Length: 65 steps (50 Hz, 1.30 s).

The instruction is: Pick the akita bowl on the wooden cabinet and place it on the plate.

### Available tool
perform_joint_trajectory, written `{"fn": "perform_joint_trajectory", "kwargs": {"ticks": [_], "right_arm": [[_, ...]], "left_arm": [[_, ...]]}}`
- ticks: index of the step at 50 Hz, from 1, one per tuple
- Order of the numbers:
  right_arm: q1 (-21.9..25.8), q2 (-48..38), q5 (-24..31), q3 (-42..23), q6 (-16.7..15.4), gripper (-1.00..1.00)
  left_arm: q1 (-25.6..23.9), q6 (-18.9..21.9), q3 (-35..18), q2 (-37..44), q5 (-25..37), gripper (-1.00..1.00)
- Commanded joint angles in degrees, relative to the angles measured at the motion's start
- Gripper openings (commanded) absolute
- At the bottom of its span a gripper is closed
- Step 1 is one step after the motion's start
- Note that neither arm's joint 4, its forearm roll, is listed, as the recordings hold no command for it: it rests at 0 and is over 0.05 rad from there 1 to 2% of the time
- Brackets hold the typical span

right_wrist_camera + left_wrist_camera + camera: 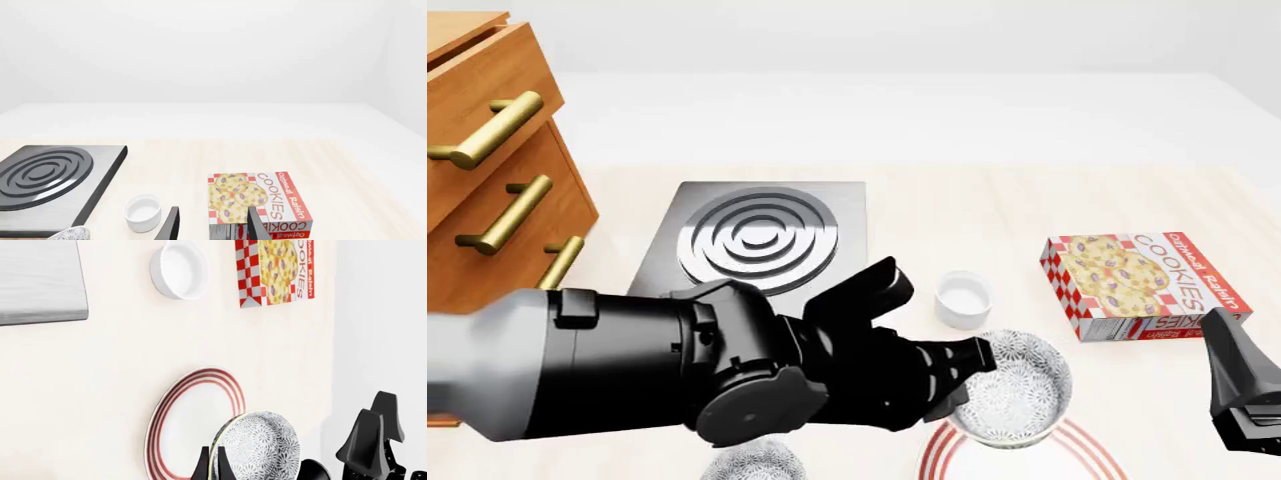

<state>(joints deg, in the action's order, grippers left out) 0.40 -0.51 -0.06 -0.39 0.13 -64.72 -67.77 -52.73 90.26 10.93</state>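
Gripping one akita bowl (1012,388) above the plate (1094,452), the left gripper (968,375) clenches its rim; a second bowl (754,463) sits apart; right gripper (212,225) fingers spread, released.

bright, even, sharp simulator renders

The only legible text stands on the flat rectangular cardboard cookie box (1138,285) with a red-and-white checkered border and a yellow panel picturing cookies, lying near the right edge of the pale wooden table (961,210). Its white side band carries the word "COOKIES" in large red capitals, readable in the front view, the right wrist view (259,202) and, partly cropped, the left wrist view (275,271). A smaller line beside it appears to read "Oatmeal Raisin"; the fine print on the box's end face is too small to read.
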Motion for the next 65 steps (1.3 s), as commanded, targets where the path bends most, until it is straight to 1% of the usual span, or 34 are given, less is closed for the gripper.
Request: {"fn": "perform_joint_trajectory", "kwargs": {"ticks": [1,18,65], "right_arm": [[-0.01,0.00,0.00,0.00,0.00,1.00],[0.00,0.01,0.00,0.00,0.02,1.00],[0.01,-0.01,0.00,0.00,0.00,1.00]], "left_arm": [[0.86,-0.34,0.52,0.43,-1.17,-1.00],[1.39,-1.76,2.20,1.23,-2.79,-1.00],[-0.26,-5.17,4.41,4.21,-6.59,-1.00]]}}
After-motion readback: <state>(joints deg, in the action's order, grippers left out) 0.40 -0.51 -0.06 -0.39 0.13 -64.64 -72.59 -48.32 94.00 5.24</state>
